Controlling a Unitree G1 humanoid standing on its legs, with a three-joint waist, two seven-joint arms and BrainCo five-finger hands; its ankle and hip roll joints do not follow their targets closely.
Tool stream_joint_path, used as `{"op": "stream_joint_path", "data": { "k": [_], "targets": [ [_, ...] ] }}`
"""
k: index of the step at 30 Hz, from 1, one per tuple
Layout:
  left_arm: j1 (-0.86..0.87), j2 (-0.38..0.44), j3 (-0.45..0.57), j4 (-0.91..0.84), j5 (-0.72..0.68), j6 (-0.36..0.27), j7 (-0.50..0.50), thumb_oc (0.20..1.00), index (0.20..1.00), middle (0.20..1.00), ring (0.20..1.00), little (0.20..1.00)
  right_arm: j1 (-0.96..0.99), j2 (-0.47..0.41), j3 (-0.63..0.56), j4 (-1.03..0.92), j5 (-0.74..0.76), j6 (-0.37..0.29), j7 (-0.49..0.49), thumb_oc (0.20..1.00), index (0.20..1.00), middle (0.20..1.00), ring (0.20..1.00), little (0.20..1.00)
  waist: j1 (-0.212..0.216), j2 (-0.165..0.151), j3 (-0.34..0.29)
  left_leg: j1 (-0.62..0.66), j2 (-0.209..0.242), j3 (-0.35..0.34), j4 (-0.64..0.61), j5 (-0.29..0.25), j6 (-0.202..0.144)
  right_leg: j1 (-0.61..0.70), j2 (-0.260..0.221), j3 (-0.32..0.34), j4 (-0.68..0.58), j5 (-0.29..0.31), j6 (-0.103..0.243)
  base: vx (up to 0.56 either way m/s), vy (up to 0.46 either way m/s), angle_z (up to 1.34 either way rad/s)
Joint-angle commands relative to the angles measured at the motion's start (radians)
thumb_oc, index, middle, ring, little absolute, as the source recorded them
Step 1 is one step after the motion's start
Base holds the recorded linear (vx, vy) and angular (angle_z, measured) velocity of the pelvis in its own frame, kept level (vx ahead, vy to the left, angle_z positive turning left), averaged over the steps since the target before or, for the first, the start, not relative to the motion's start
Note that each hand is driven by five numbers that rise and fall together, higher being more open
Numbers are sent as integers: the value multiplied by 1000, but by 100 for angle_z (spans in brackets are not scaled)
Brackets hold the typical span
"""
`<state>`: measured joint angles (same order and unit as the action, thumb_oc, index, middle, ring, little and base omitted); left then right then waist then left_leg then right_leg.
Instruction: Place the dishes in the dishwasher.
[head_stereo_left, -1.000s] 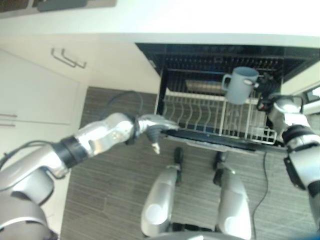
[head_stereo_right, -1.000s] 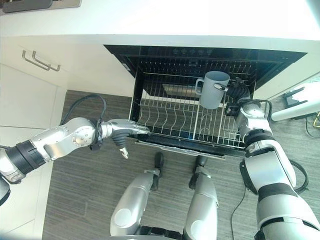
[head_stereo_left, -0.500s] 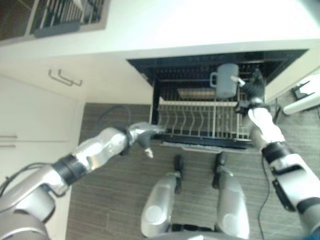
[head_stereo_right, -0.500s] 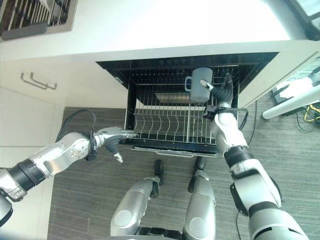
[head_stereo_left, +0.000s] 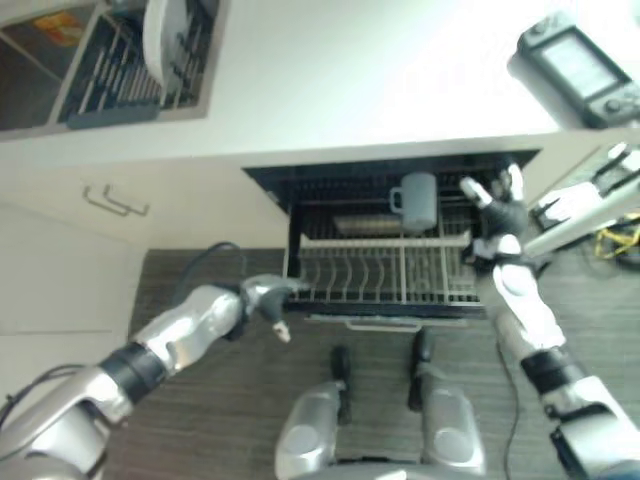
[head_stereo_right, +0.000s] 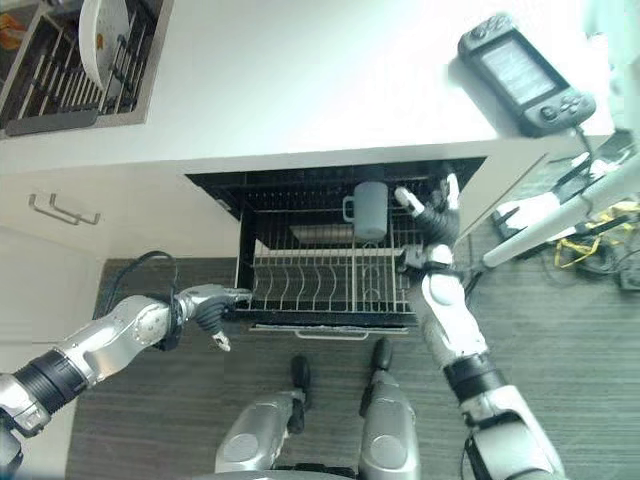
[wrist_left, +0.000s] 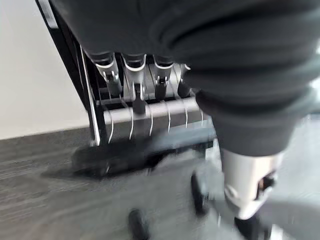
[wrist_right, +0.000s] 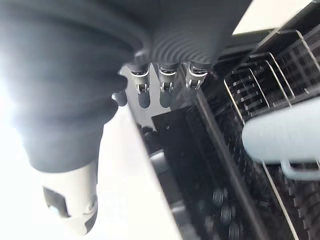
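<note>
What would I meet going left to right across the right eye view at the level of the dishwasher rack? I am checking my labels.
Left hand at the rack's left edge → white wire rack → grey mug → right hand, fingers spread beside the mug.

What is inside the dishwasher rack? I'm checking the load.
One grey mug stands at the rack's back; the front tines are bare. The dishwasher's depths under the counter are hidden.

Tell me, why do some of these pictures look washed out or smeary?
Eye views: glare bleaches the white countertop, while the grey mug in the dishwasher rack reads clearly. Left wrist view: the floor smears. Right wrist view: bright glare, the mug soft.
</note>
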<state>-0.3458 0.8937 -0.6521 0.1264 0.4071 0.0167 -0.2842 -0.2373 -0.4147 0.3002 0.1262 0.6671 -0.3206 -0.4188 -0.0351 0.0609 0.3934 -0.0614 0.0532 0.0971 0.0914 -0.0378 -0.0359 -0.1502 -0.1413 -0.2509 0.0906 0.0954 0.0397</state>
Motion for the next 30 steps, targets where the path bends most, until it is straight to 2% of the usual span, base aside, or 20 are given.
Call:
{"op": "stream_joint_path", "data": {
  "k": [1,3,4,8,11,16,17,18,20,23,24,25,26,27,28,29,30],
  "targets": [
    [52,22,86,-23,-70,24,149,1000,1000,1000,1000,1000,-1,-66,-38,-54,-44,-55,77,1000,1000,1000,1000,1000,5,-4,-61,-39,105,86,28,46,-58,108,-93,51,17,-112,115,135,74,-9],
    [99,5,161,-8,-86,6,176,1000,1000,1000,1000,1000,52,-85,-57,-88,-31,-33,124,1000,1000,1000,1000,1000,5,-16,-99,-5,113,95,25,37,-60,139,-88,54,18,-125,117,109,18,-16],
    [103,4,167,-9,-86,6,176,1000,1000,1000,1000,1000,54,-86,-58,-90,-32,-32,127,1000,1000,1000,1000,1000,5,-17,-102,-5,113,96,22,41,-59,138,-87,54,15,-121,116,119,23,-14],
    [193,-58,298,-20,-171,-35,248,1000,1000,1000,1000,1000,108,-95,-99,-156,-28,27,163,1000,1000,1000,1000,1000,12,-32,-179,67,116,99,-10,34,-61,205,-73,53,-13,-127,117,87,79,-3],
    [257,-115,408,-59,-306,-142,310,1000,1000,1000,1000,1000,145,-82,-142,-185,-39,45,202,1000,1000,1000,1000,1000,19,-38,-216,121,99,90,-56,33,-54,246,-70,47,-51,-113,123,0,167,-2],
    [352,-309,613,-73,-697,-368,321,1000,1000,1000,1000,1000,223,-19,-250,-241,-82,51,264,1000,1000,1000,1000,1000,25,-51,-252,158,40,42,-65,-7,-21,268,-79,77,-62,-94,133,-18,235,3],
    [359,-363,660,-60,-785,-422,296,1000,1000,1000,1000,1000,229,3,-272,-246,-82,52,276,1000,1000,1000,1000,1000,26,-58,-261,167,17,27,-70,-20,-7,262,-89,91,-59,-73,134,17,291,2],
    [364,-389,685,-67,-812,-453,285,1000,1000,1000,1000,1000,235,18,-285,-255,-84,56,281,1000,1000,1000,1000,1000,27,-63,-264,171,4,18,-74,-25,0,254,-96,101,-55,-52,137,3,245,-5],
    [371,-420,735,-106,-827,-478,261,1000,1000,1000,1000,1000,250,44,-316,-279,-61,58,330,1000,1000,1000,1000,1000,21,-76,-265,177,-29,-4,-80,-35,21,210,-105,143,-24,6,145,-44,209,-9],
    [372,-418,779,-123,-808,-522,294,1000,1000,1000,1000,1000,238,59,-325,-292,45,49,426,1000,1000,1000,1000,1000,36,-75,-261,157,-41,-15,-55,-45,46,167,-43,133,110,-66,127,-70,125,-22],
    [368,-418,791,-113,-826,-541,305,1000,1000,1000,1000,1000,239,68,-322,-299,96,64,455,1000,1000,1000,1000,1000,36,-78,-265,139,-53,-35,-39,-48,60,165,17,181,162,-119,110,-61,40,-27],
    [362,-422,794,-109,-838,-553,320,1000,1000,1000,1000,1000,241,79,-312,-298,106,70,464,1000,1000,1000,1000,1000,43,-81,-269,131,-66,-43,-39,-40,66,164,54,175,185,-133,97,-60,-37,-7],
    [353,-424,800,-114,-861,-558,326,1000,1000,1000,1000,1000,231,96,-300,-281,86,49,486,1000,1000,1000,1000,1000,61,-88,-266,117,-78,-21,-25,-35,61,181,51,100,112,-141,75,-45,-52,17],
    [352,-425,803,-116,-862,-555,327,1000,1000,1000,1000,1000,230,97,-301,-279,85,47,489,1000,1000,1000,1000,1000,63,-88,-266,116,-77,-19,-23,-34,61,186,48,93,102,-145,72,-52,-103,7],
    [336,-430,800,-111,-867,-546,333,1000,1000,1000,1000,1000,229,98,-303,-282,70,43,479,1000,1000,1000,1000,1000,59,-88,-268,103,-79,-20,-15,-34,60,203,71,121,69,-172,52,-44,-84,-1],
    [322,-430,792,-92,-877,-554,334,1000,1000,1000,1000,1000,228,90,-305,-282,74,41,474,1000,1000,1000,1000,1000,54,-91,-266,99,-83,-24,-2,-32,54,201,77,131,49,-161,46,-88,-110,18],
    [307,-432,785,-93,-892,-566,354,1000,1000,1000,1000,1000,220,75,-310,-277,80,29,471,1000,1000,1000,1000,1000,60,-94,-260,81,-85,-1,46,-43,43,215,71,87,23,-168,30,-71,-64,43]
  ]
}}
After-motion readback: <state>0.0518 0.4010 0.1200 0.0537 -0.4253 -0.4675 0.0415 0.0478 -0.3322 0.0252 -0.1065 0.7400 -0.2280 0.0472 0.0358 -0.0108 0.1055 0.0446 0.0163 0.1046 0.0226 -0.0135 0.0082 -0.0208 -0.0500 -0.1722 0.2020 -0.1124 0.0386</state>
